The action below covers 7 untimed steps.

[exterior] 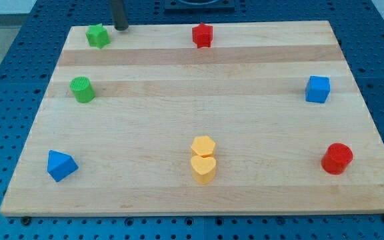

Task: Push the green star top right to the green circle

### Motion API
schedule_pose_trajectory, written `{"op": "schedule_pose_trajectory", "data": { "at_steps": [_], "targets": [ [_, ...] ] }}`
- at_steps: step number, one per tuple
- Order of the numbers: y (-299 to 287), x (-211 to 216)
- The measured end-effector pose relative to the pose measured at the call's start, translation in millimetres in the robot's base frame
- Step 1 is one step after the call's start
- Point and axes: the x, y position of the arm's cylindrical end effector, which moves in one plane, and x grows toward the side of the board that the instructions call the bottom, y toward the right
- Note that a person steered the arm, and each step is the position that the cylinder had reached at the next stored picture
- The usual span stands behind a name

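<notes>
My tip (121,28) sits at the far top edge of the wooden board (199,193), toward the view's left. It is a bare rod with nothing to open or close, and it holds nothing; whether it touches anything right now is easy to read, since a sliver of bare wood shows between it and the nearest block.

That nearest block is the green star (98,35), just beside my tip on the view's left and slightly lower in the view. The green circle (82,89) lies further down from my tip and a little more to the left, well apart from the star, with open wood between the two.

I judge this placement is deliberate: coming at the star from its upper right side lets a push send it down and left toward the circle, so it can settle just off the circle's top right. The push has not yet begun to carry it there.

Everything else is away from that path. The red star (203,35) sits to the right of my tip along the same top strip. The blue cube (317,89) and red cylinder (337,159) are far off right. The yellow hexagon (203,145) touches the yellow heart (203,169) low in the middle, and the blue triangle (61,165) lies at the lower left.
</notes>
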Motion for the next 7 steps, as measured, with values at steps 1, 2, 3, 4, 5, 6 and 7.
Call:
{"op": "schedule_pose_trajectory", "data": {
  "at_steps": [1,2,3,4,5,6,7],
  "targets": [
    [-30,0],
    [-63,-1],
    [-72,3],
    [-72,12],
    [-56,24],
    [-30,31],
    [-12,35]
  ]
}}
